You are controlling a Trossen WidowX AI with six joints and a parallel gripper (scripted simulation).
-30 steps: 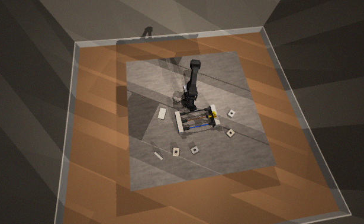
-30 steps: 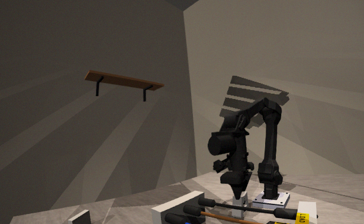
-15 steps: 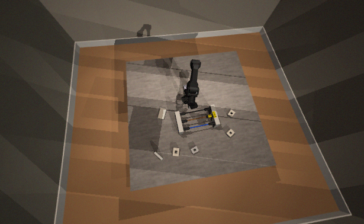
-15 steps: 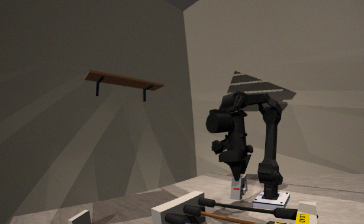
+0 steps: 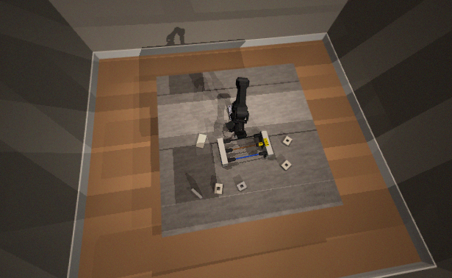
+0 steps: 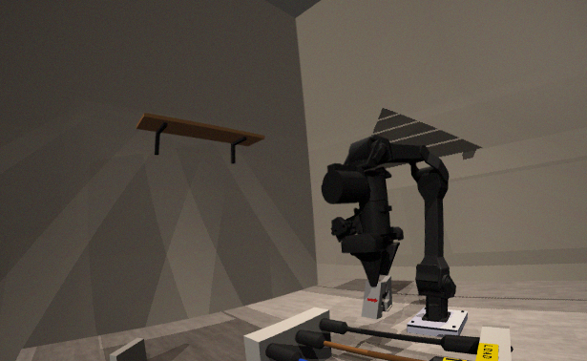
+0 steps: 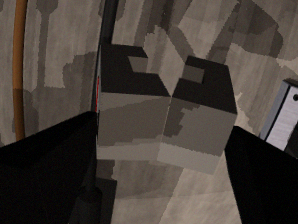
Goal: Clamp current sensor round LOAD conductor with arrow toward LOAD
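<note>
The grey open split-core sensor point(image 6: 372, 307) point(image 7: 132, 120) has two C-shaped halves hinged in a V. My gripper point(image 6: 381, 279) point(image 7: 162, 128) is shut on it, a finger at each half's outer side, and holds it above the table, jaws parted. Its red arrow point(image 6: 372, 300) point(image 7: 97, 95) seems to point right in the exterior view. The brown conductor point(image 5: 245, 147) point(image 6: 368, 350) point(image 7: 19, 75) carries a yellow marker point(image 5: 260, 144) beside the LOAD label point(image 5: 266, 142) point(image 6: 488, 350). The sensor is behind the rack in the exterior view, round no conductor; the arm hides it in the top view.
The rack has white end blocks point(image 5: 222, 152) point(image 6: 287, 329). A black conductor point(image 5: 248, 138) point(image 6: 392, 334) point(image 7: 107, 22) runs nearest the arm, a blue one point(image 5: 247, 157) farthest. Several small holed blocks, a white box point(image 5: 201, 140) and a thin slab point(image 5: 196, 193) stand around. The base plate point(image 6: 435, 327) point(image 7: 280, 112) is close.
</note>
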